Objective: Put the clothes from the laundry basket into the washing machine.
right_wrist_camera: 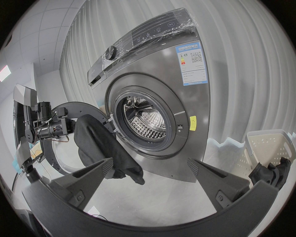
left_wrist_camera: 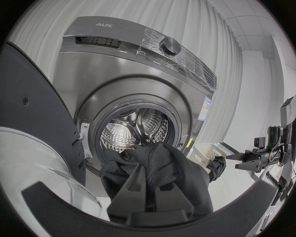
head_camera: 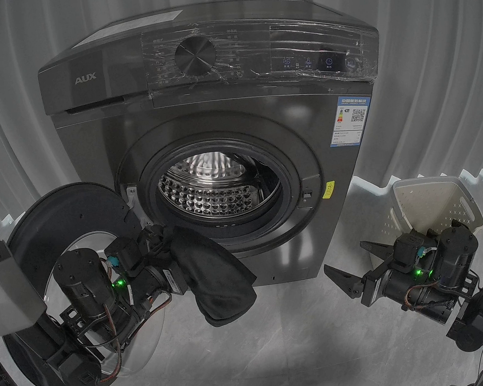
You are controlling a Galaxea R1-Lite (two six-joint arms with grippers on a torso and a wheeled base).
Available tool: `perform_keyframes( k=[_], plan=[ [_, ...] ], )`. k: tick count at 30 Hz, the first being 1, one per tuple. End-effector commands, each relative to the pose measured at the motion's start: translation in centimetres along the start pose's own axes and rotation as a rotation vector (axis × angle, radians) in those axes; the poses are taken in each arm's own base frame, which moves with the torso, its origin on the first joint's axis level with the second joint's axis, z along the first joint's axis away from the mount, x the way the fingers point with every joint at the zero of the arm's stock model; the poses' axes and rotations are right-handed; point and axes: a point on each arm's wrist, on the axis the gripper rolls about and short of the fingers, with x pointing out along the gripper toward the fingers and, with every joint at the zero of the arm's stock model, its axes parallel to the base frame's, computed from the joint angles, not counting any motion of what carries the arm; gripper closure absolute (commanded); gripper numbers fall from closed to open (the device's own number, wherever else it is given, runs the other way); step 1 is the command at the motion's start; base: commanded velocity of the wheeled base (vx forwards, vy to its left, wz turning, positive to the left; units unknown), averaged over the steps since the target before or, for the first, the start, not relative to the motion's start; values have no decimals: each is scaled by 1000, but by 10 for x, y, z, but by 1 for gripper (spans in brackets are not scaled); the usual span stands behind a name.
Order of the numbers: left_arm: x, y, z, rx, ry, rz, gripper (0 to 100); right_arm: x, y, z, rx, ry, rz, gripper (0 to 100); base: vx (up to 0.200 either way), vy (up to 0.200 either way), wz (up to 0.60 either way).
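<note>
My left gripper (head_camera: 160, 241) is shut on a black garment (head_camera: 217, 283) that hangs down just below and in front of the lower left rim of the washing machine's open drum (head_camera: 214, 192). In the left wrist view the fingers (left_wrist_camera: 135, 188) pinch the bunched black cloth (left_wrist_camera: 172, 166) in front of the drum mouth (left_wrist_camera: 135, 129). My right gripper (head_camera: 352, 275) stands open and holds nothing, low at the right, in front of the white laundry basket (head_camera: 437, 204). More dark clothing (right_wrist_camera: 273, 173) hangs at the basket (right_wrist_camera: 268, 145) front.
The grey washing machine (head_camera: 212, 94) faces me on a grey floor, with white curtains behind. Its round door (head_camera: 63, 225) is swung fully open to the left, close behind my left arm. Bare floor (head_camera: 295, 329) lies between the two arms.
</note>
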Motion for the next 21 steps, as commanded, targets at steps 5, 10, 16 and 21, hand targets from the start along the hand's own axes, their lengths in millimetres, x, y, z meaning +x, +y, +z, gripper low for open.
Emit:
perform_keyframes(
  k=[5, 10, 16, 21],
  plan=[
    [3, 0, -5, 2, 17, 3, 100, 0, 3, -1, -3, 2, 14, 0, 200, 0, 0],
    [4, 0, -7, 3, 20, 3, 100, 0, 4, -1, 1, 2, 17, 0, 120, 0, 0],
    [4, -2, -8, 4, 26, -2, 100, 0, 5, -1, 2, 5, 21, 0, 0, 0, 0],
    [4, -2, -9, 4, 29, -3, 100, 0, 5, -1, 2, 6, 21, 0, 0, 0, 0]
  ],
)
